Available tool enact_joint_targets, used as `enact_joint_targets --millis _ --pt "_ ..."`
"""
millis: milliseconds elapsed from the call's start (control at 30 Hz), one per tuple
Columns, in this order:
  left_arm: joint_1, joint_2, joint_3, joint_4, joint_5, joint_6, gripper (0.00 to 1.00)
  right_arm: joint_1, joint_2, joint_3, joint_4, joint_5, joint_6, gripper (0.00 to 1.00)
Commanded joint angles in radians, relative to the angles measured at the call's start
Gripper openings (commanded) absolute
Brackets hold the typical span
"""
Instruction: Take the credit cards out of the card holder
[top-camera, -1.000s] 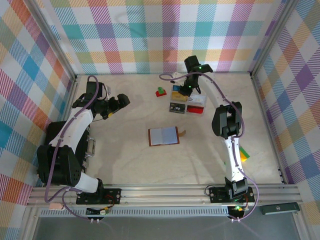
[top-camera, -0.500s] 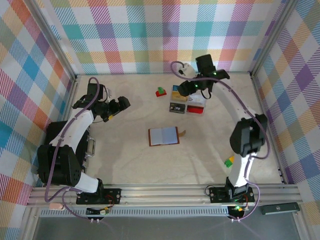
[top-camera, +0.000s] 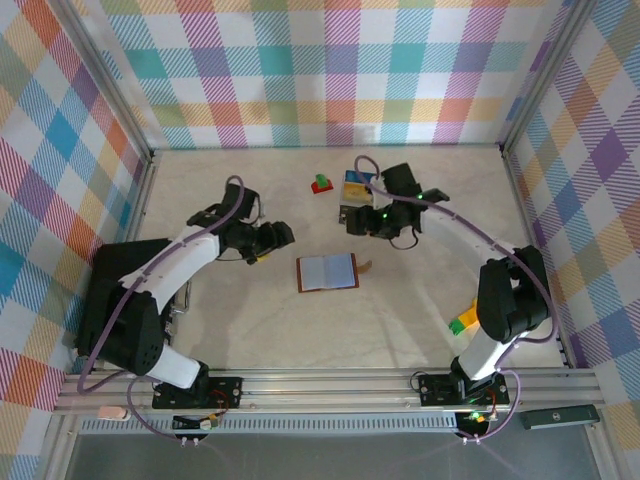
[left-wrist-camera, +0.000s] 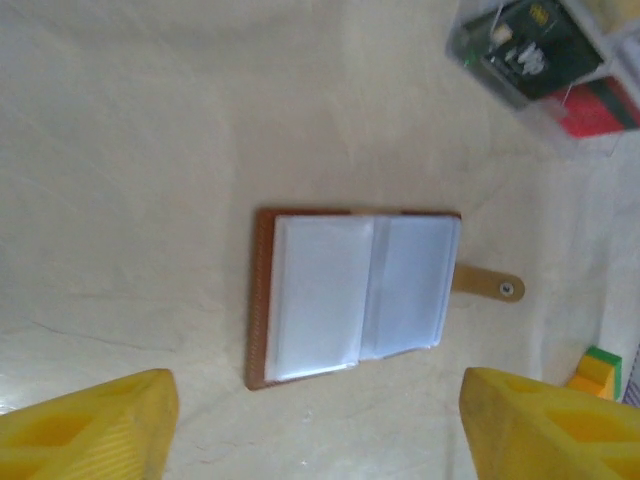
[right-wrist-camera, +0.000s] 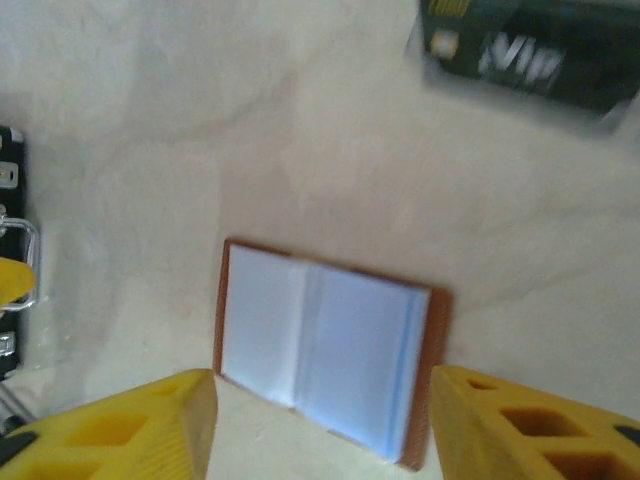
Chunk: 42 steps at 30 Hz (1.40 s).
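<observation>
Card holder (top-camera: 327, 271) lies open on the bench (top-camera: 250, 330); left hand (left-wrist-camera: 318, 425) and right hand (right-wrist-camera: 320, 425) hover near it, both spread, empty; no credit cards lie beside it, and its open sleeves look empty, so the removals seem done.

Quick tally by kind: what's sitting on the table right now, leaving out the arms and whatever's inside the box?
card holder: 1
clear compartment box: 1
small coloured blocks: 2
black case: 1
Total: 5
</observation>
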Motion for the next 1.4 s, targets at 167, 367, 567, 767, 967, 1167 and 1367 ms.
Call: enact_joint_targets --millis 167,367,567,767,967,1167,1367 --pt "-0.142 0.144 0.000 0.069 -0.072 -0.100 0.54 0.096 0.106 -0.040 0.069 0.040 0.235 0.51" --pt "-0.181 0.231 0.025 0.083 -0.085 -0.110 0.44 0.109 0.183 -0.048 0.058 0.073 0.239 0.49" --pt "-0.189 0.293 0.053 0.083 -0.087 -0.103 0.40 0.111 0.226 -0.054 0.043 0.082 0.233 0.49" --pt "-0.189 0.345 0.073 0.101 -0.058 -0.098 0.33 0.111 0.251 -0.074 0.050 0.079 0.240 0.49" --pt "-0.189 0.389 0.087 0.116 -0.039 -0.092 0.33 0.111 0.255 -0.089 0.052 0.086 0.243 0.49" --pt "-0.194 0.403 0.093 0.155 0.033 -0.096 0.26 0.111 0.264 -0.106 0.060 0.083 0.262 0.48" --pt "-0.199 0.428 0.111 0.158 0.058 -0.090 0.25 0.111 0.263 -0.132 0.076 0.088 0.288 0.47"
